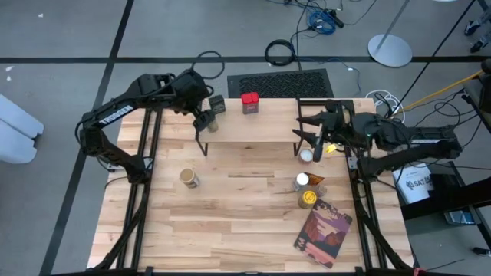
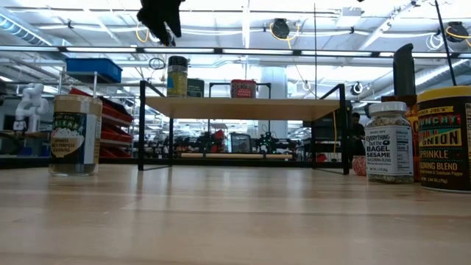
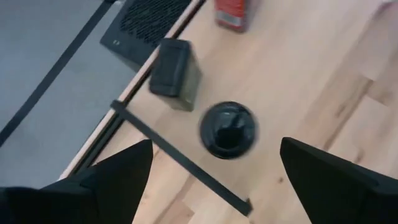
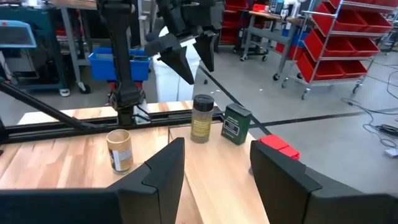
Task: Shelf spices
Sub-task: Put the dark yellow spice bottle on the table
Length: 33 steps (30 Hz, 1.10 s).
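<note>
The shelf [image 1: 261,126] stands at the table's far middle. Three spices stand on it: a black-topped jar [image 3: 228,129] and a dark green tin [image 3: 176,74] at the left, and a red tin [image 1: 249,102] near the middle. My left gripper [image 1: 205,116] hangs open above the black-topped jar [image 2: 176,76], close over it, one finger to each side in the left wrist view. My right gripper [image 1: 316,136] is open and nearly level over the shelf's right end, with nothing between its fingers [image 4: 163,171]. More spices stand on the table: a tan-topped jar [image 1: 189,178] and a cluster [image 1: 305,188] at the right.
A white-topped jar [image 1: 306,156] stands just in front of the shelf's right legs. A reddish picture-covered book [image 1: 322,232] lies at the near right. The middle and near left of the table [image 1: 230,222] are bare wood. A black vent box [image 1: 280,83] sits beyond the far edge.
</note>
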### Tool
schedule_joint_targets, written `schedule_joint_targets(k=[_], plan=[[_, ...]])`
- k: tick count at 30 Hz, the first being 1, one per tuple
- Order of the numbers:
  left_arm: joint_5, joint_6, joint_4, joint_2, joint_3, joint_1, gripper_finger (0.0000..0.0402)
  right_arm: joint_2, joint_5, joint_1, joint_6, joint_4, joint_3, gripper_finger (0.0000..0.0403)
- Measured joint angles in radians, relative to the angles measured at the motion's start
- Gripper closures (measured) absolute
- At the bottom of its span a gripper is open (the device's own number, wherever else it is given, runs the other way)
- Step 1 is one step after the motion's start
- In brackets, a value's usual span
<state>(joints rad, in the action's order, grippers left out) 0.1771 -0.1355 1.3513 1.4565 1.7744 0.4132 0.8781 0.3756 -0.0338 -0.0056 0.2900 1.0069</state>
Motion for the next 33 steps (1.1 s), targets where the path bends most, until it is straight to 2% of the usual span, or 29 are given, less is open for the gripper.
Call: schedule_joint_targets(k=[9,13,21,33], plan=[[0.012,0.040,0.004,0.062,-0.001,0.058,0.0039,0.081,-0.122,0.101,-0.004,-0.033,0.000,0.0232],[-0.036,0.058,0.025,0.087,-0.001,0.058,0.0039,0.109,-0.149,0.131,-0.017,-0.033,0.000,0.0232],[-0.051,0.099,0.034,0.105,0.000,0.056,0.0039,0.140,-0.247,0.200,-0.021,-0.064,0.000,0.0232],[-0.123,0.169,0.015,0.110,-0.002,0.055,0.0039,0.140,-0.269,0.211,-0.033,-0.071,0.000,0.0232]])
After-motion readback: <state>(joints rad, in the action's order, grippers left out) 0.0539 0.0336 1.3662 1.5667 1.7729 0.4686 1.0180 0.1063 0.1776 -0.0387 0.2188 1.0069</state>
